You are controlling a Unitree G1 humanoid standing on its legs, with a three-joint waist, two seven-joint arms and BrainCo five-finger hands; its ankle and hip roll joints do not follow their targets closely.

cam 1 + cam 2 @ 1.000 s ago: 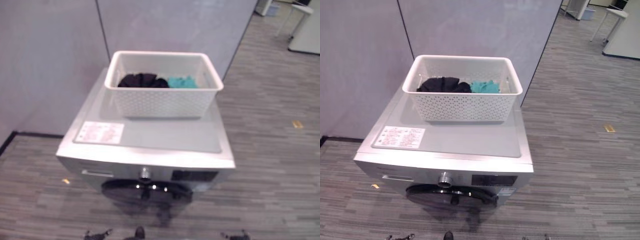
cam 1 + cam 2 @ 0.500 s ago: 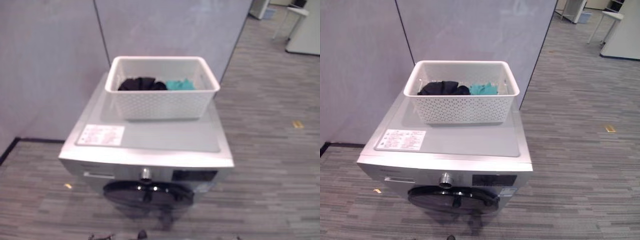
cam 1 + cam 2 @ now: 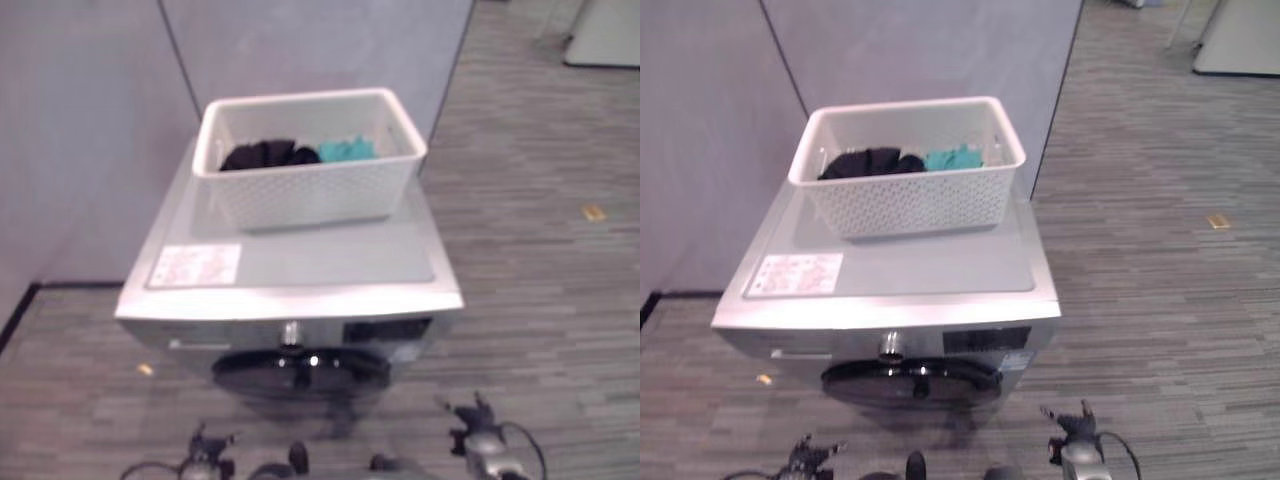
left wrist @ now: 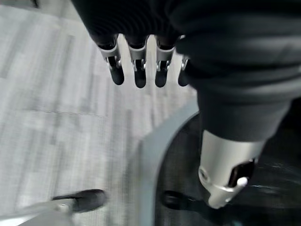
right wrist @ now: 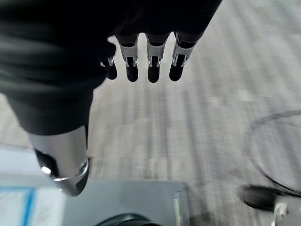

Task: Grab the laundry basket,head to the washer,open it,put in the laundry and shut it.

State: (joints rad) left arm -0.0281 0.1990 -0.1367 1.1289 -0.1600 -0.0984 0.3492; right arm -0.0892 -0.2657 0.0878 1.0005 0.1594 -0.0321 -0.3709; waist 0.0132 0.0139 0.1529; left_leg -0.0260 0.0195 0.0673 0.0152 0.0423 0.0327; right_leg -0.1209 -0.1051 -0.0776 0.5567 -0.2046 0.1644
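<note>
The laundry basket (image 3: 906, 165) with dark and teal laundry (image 3: 898, 160) sat atop the closed washer (image 3: 890, 290), while the left robot hand (image 4: 136, 66) and right robot hand (image 5: 141, 61) hung spread, empty.

This looks like an office or test space, not a home. Tall grey partition panels (image 3: 920, 50) fill the upper left of the frame, and grey striped carpet tiles (image 3: 1160, 250) run across the right. A washing machine (image 3: 890, 290) stands alone against the partitions at centre frame.
</note>
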